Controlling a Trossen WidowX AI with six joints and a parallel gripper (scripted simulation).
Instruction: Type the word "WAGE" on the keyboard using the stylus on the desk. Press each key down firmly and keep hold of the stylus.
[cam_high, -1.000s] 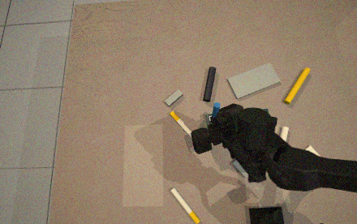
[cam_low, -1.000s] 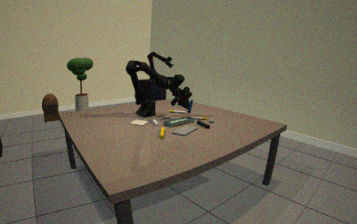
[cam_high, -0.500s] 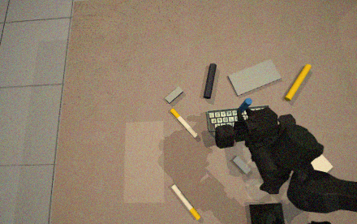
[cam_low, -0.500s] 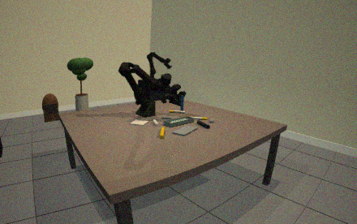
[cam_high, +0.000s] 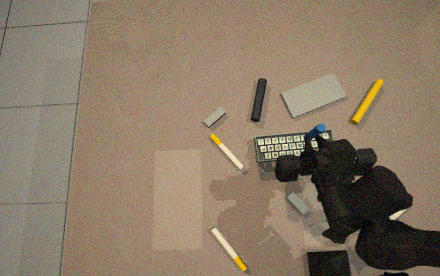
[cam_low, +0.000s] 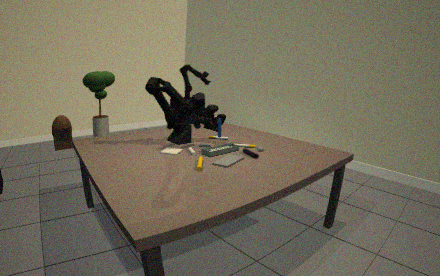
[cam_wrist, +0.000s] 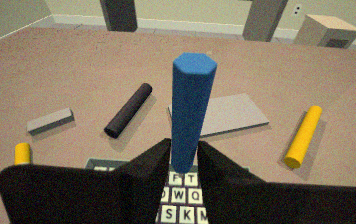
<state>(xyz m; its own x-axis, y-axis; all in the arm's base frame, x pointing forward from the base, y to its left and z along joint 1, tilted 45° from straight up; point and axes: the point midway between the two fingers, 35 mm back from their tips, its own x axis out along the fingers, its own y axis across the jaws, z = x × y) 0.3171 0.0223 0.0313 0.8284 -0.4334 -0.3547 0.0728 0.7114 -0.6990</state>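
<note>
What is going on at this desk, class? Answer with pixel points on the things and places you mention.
The robot arm's gripper (cam_high: 314, 142) (cam_low: 220, 118) (cam_wrist: 184, 145) is closed on a blue stylus (cam_high: 319, 129) (cam_low: 219, 127) (cam_wrist: 191, 100), holding it over the keyboard (cam_high: 258, 150) (cam_low: 220, 150) (cam_wrist: 96, 163). In the wrist view, its lower end shows by the F and T keys, just above W. Whether it is touching a key, I cannot tell.

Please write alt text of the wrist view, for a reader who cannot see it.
A black robot hand grips a blue stylus upright in front of a keyboard with the letters W, Q, S and K readable. Beyond lie a black rod, a gray plate and a yellow rod.
</note>
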